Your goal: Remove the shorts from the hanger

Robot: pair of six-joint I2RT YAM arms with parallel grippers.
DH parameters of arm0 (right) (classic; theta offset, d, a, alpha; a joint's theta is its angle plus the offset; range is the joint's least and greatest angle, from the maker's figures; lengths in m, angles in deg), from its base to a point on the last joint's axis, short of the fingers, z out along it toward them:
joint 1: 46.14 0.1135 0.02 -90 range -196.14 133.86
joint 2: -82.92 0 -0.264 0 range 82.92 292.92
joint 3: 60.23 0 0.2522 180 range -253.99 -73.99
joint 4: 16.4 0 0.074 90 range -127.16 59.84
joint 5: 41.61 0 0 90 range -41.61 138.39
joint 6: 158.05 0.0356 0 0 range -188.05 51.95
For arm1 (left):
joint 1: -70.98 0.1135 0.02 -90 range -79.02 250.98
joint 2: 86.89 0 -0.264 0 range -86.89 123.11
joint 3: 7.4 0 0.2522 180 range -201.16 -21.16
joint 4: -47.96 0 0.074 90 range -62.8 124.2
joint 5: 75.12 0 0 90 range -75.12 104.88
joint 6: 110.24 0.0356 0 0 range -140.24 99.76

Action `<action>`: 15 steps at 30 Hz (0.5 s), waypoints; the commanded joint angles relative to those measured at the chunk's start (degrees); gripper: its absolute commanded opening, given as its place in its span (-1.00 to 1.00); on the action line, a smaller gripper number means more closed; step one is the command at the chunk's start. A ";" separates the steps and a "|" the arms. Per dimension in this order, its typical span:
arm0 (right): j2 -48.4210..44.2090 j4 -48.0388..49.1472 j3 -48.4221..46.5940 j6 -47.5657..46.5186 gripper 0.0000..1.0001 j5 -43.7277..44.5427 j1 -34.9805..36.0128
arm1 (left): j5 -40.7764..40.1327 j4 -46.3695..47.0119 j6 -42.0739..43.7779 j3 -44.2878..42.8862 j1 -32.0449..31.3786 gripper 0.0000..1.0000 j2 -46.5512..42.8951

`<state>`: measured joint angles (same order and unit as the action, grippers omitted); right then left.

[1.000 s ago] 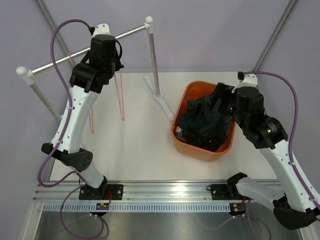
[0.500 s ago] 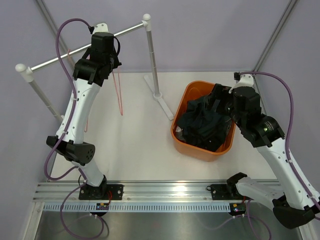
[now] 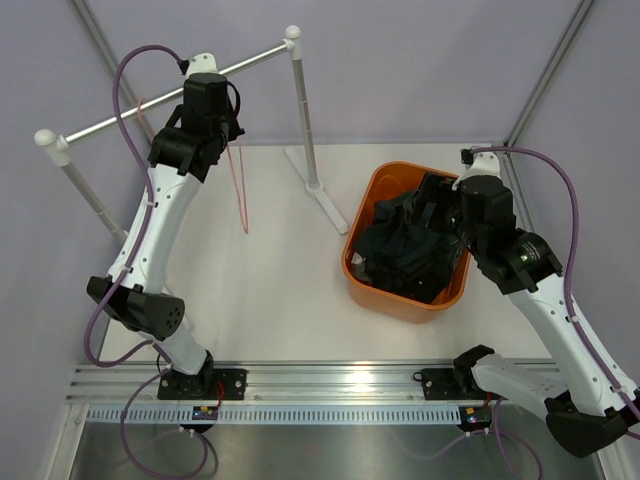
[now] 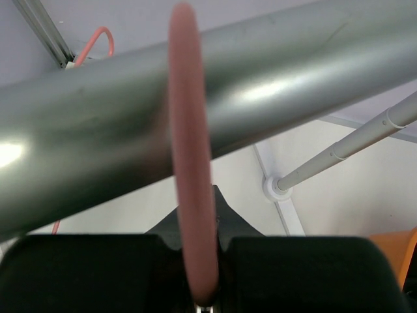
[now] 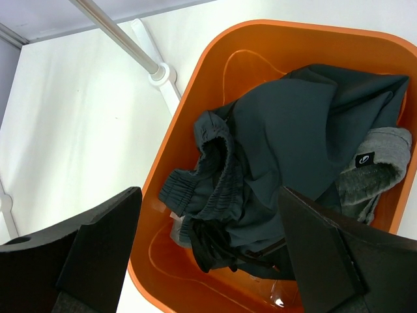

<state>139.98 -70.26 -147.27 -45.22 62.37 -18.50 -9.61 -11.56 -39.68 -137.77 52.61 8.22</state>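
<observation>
The shorts lie heaped in the orange bin point(image 3: 360, 215): the dark navy pair point(image 3: 408, 248) on top, also in the right wrist view point(image 5: 287, 130), and a mid-grey pair point(image 5: 384, 153) at the bin's right side. My right gripper point(image 3: 437, 198) hangs open and empty above them, and its open jaws also show in the right wrist view point(image 5: 208, 251). My left gripper point(image 3: 207, 108) is up at the metal rail point(image 3: 120, 118), shut on the hook of a bare pink hanger point(image 3: 240, 190). In the left wrist view the hook point(image 4: 189, 163) loops over the rail point(image 4: 273, 91) between my fingers.
A second pink hanger hook point(image 4: 98, 40) sits further left on the rail. The rack's right post point(image 3: 305, 110) and its foot point(image 3: 325, 200) stand just left of the bin. Purple walls close in the back and sides.
My left gripper has moved down a little at the rail with the hanger hook in it, and the hanger swung slightly. My right arm drifted a little left over the bin.
</observation>
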 commanded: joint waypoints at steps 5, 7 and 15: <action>-0.98 2.48 0.50 -0.15 0.86 -0.79 0.05 | 1.11 -1.35 0.02 1.30 0.62 -0.97 -2.56; -0.98 2.39 0.50 -0.15 0.85 -0.79 0.13 | 0.94 -0.65 0.11 1.92 0.62 -0.77 -3.52; -1.07 2.22 0.41 -0.33 0.85 -0.79 0.13 | -0.03 -0.56 0.28 3.24 0.53 -0.26 -6.51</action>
<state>139.83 -70.24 -146.72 -45.19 62.24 -18.50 -9.35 -13.61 -39.62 -134.89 52.78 5.25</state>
